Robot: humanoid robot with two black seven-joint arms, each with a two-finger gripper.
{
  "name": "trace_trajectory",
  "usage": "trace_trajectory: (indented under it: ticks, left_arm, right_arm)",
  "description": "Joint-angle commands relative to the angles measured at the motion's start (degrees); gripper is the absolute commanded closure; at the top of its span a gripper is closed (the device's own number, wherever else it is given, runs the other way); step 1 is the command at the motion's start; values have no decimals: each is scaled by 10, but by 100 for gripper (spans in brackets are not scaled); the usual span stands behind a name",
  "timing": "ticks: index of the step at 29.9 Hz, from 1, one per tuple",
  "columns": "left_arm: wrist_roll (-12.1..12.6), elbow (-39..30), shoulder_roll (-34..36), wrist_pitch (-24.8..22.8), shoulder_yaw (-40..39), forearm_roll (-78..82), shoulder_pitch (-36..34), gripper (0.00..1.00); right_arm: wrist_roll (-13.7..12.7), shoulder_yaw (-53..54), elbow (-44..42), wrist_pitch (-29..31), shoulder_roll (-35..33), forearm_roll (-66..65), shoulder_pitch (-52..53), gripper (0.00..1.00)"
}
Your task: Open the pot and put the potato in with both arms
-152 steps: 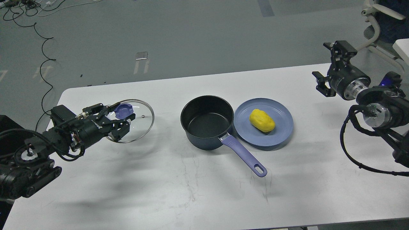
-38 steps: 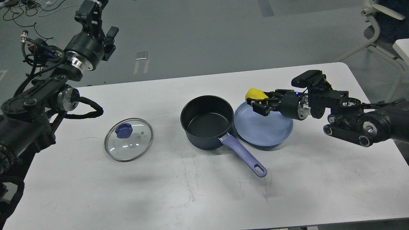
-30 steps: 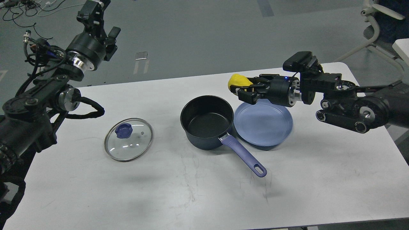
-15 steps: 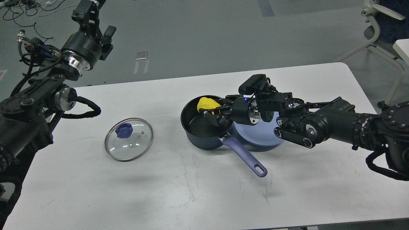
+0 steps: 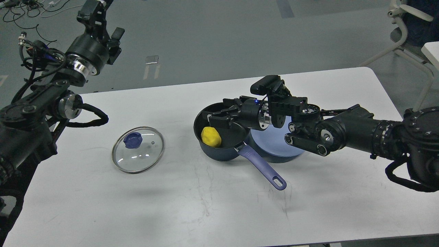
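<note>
Pot: small dark navy saucepan [image 5: 219, 151] with black inside and a long lavender handle, standing lidless near the middle of the white table [image 5: 205, 212] — the landmark for everything below.
Potato: bright yellow oval lump [image 5: 211, 136] lying inside the pot, on its floor toward the front-left wall, free of any finger.
Right gripper: black claw [image 5: 219, 112] over the pot's mouth, just behind and above the potato; jaws spread apart, holding nothing.
Left gripper: black claw [image 5: 97, 10] raised high, well left of the pot and beyond the table's far edge; seen small and end-on, so I cannot tell how its jaws stand.
Lid: round glass lid [image 5: 138, 149] with purple knob, flat on the table left of the pot, well apart from it.
Plate: flat blue-grey round plate [image 5: 274, 156] just right of the pot, mostly hidden under the right arm.
Stage, as judged: both steps look done — lid off, potato in.
Risk one: the right claw sits low over the rim; a withdrawal that does not rise first could catch the pot's wall and drag or tip it.
Risk two: the right forearm hangs close over the plate and near the handle; a sideways sweep could knock either, turning the pot.
Risk three: loose cables under the right arm could snag the handle.
</note>
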Motion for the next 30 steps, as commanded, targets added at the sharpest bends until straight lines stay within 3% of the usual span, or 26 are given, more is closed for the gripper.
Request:
trace_trajectory:
  ticks: [1,6,12,16,20,30]
  left_arm:
    - [3,0,-3,-2,-4,-7,0,2]
    - [8,-1,-8,-8,-36,-28,3,2]
    - [14,-21,-33,-30,-69,-64,45,2]
    - [28,-58,-33,-31,-101,-71,77,2]
    - [60,-62,-33,-33,-127,-75,99,2]
    - [60,-63,-33,-34,-130,-76,115,2]
  right_arm:
    - [-2,81,20,2,-22,38,1,0]
    - [-39,231,122,8,-85,295,-7,0]
    - [-75,331,145,16,-129,500,-48,0]
    - [-140,413,145,42,-128,535,-95,0]
    - [-144,425,140,41,-126,533,-106,0]
    - [-143,424,145,43,-116,532,-119,0]
